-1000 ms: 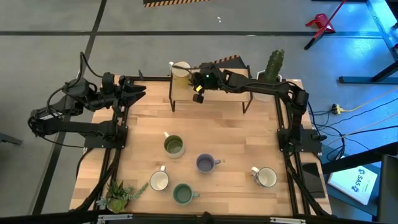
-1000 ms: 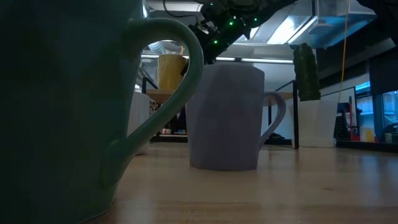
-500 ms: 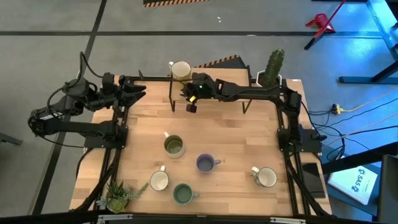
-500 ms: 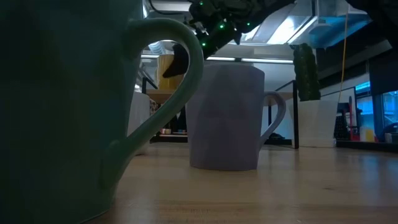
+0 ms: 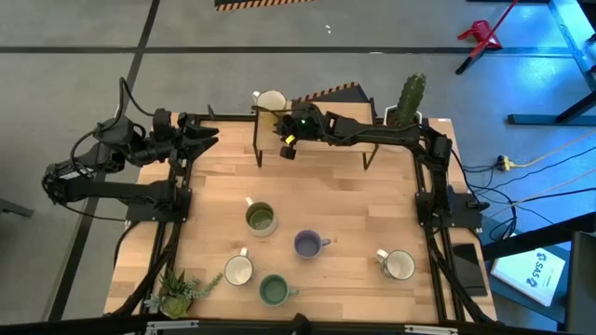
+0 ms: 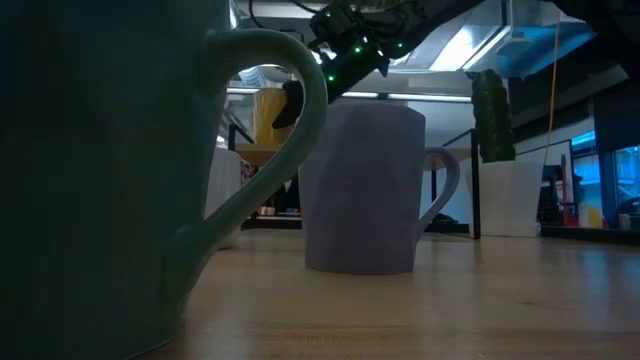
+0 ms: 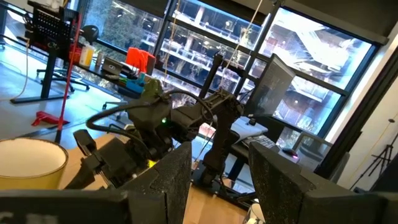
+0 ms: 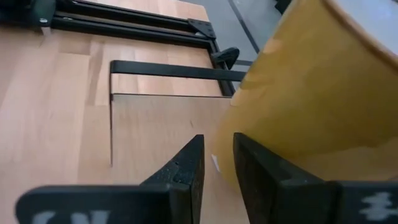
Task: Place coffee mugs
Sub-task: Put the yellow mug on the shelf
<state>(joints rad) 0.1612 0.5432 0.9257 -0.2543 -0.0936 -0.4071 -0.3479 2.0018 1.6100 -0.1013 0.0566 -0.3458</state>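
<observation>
Here we see the right gripper (image 5: pixel 288 147) with fingers nearly together, holding nothing, just beside the yellow mug (image 5: pixel 271 102) on the raised shelf (image 5: pixel 317 127). Only the high view shows the 5 other mugs (image 5: pixel 261 219) on the table (image 5: pixel 326 195), and the left gripper (image 5: pixel 207 136) idle at the table's left edge.

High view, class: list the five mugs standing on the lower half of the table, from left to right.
White mug → olive mug → green mug → purple mug → white mug at the right.
</observation>
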